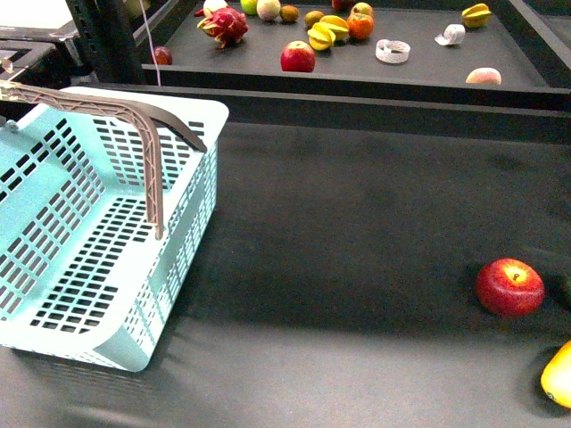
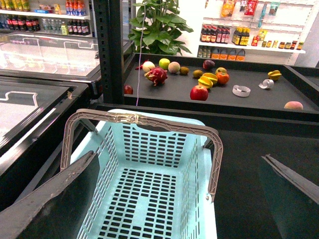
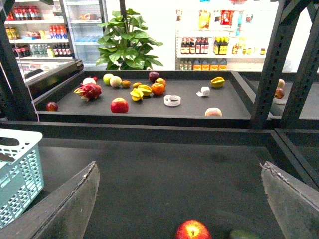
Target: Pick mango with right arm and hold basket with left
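The mango (image 1: 558, 374) lies nearest, at the right front corner of the dark table (image 1: 357, 223). The front view's edge cuts it off, so only its yellow-orange left end shows. Its long axis seems to run from near-left to far-right, though too little is visible to be sure.

Just beyond it, apart from it, sits a red apple (image 1: 509, 286), stem side up.

Well apart on the table's left side stands the pale blue basket (image 1: 107, 223), with nothing in it and its brown handle (image 1: 134, 116) raised across the opening.

The left gripper (image 2: 178, 157) hangs above the basket's near side with its jaws spread wide, touching nothing. The right gripper (image 3: 179, 165) is also spread wide over bare table, with the red apple low between its fingers and nothing held.

Farthest back, a raised shelf (image 1: 401, 76) carries a dragon fruit (image 1: 225, 25), yellow star fruits (image 1: 323, 34) and other fruit.
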### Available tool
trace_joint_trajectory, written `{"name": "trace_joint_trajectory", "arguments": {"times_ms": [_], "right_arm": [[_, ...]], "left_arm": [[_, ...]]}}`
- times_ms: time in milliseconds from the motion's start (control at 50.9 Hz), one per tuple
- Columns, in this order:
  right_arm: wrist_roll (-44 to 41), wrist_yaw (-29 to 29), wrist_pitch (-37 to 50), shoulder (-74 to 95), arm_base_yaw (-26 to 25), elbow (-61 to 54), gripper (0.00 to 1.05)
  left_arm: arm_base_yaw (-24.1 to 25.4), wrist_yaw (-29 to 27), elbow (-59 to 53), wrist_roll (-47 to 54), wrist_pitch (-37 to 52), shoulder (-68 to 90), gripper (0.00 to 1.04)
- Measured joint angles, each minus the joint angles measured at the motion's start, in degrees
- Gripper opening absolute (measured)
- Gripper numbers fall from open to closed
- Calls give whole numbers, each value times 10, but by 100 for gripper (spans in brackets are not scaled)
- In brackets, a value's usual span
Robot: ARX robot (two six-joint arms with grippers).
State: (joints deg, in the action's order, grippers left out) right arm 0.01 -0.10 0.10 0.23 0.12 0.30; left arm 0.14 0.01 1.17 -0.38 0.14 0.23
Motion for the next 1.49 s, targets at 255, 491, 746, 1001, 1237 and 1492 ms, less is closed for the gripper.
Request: {"name": "trace_joint_trajectory", "arguments": {"times_ms": [255, 491, 746, 1001, 1237, 1492], "right_arm": [[0, 0, 0, 0, 0, 0, 97], [0, 0, 0, 0, 0, 0, 97], [0, 0, 0, 0, 0, 0, 97], [0, 0, 0, 0, 0, 0, 97], [0, 0, 0, 0, 0, 0, 97], [0, 0, 0, 0, 0, 0, 97]], "left_arm": [[0, 0, 0, 0, 0, 0, 99], [0, 0, 0, 0, 0, 0, 99], [-62, -183, 0, 5, 69, 46, 99], [-204, -441, 25, -103, 279, 391, 99], [-170, -340, 131, -247, 418, 716, 99], [-110, -227, 235, -392, 456, 927, 99]]}}
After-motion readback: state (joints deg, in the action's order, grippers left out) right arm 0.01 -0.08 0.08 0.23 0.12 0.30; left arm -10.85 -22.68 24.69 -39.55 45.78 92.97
